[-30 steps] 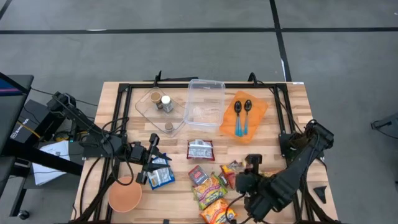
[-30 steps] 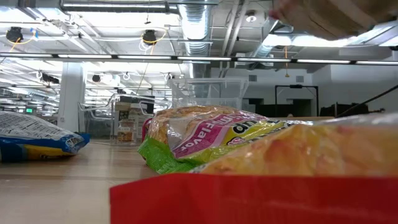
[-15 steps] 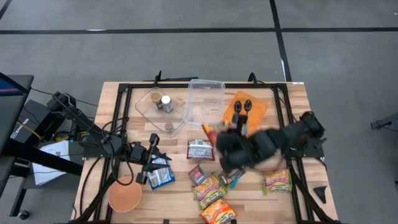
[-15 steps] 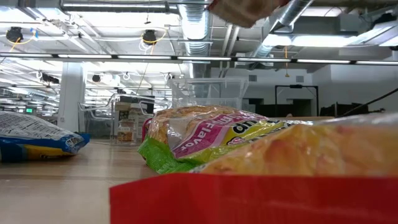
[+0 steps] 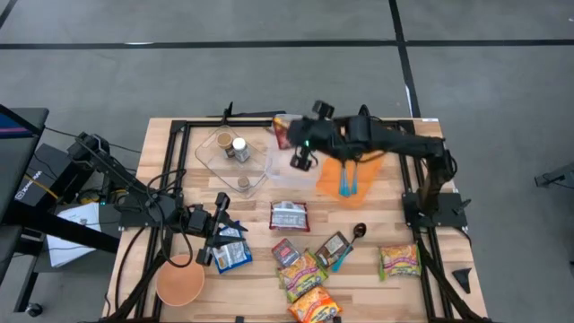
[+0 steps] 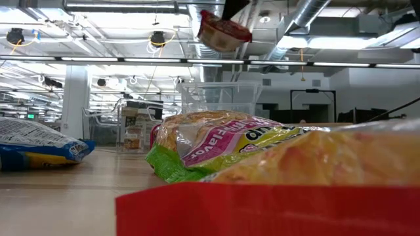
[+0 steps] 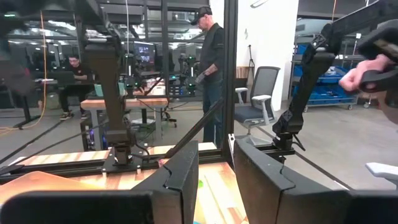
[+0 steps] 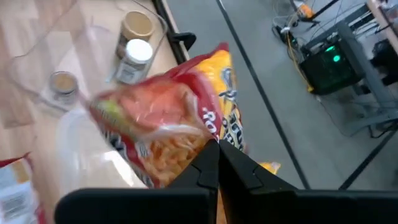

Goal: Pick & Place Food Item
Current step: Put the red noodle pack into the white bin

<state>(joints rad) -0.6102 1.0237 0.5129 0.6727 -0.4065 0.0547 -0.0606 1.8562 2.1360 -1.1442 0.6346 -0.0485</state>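
The right hand (image 5: 289, 135) is clenched on a red and yellow snack bag (image 8: 168, 127), pinching one edge so the bag hangs from the fingertips. In the high view it sits in the air over the far side of the bench (image 5: 421, 179), at the back corner of the clear plastic box (image 5: 296, 152), with the right arm stretched across from its base.

The step in hand looks like carrying the bag to the box and dropping it in. To do it well, the hand should bring the bag over the middle of the box's opening rather than its rim, lower it until the hanging end is below the walls, and only then let go, since a loosely hanging bag could catch on the rim and tip out.

Beside the box lies a clear tray (image 5: 229, 161) holding small jars (image 8: 135, 42), close enough that a drifting bag could land there instead. An orange mat (image 5: 369, 161) carrying two spoons (image 5: 348, 175) lies on the other side, under the arm.

The left hand (image 5: 220, 233) waits raised at the near left of the bench, its fingers slightly parted and holding nothing, just beside a blue packet (image 5: 231, 256) and near a round orange plate (image 5: 179, 283). More snack packets (image 5: 305, 274) lie scattered along the near edge.
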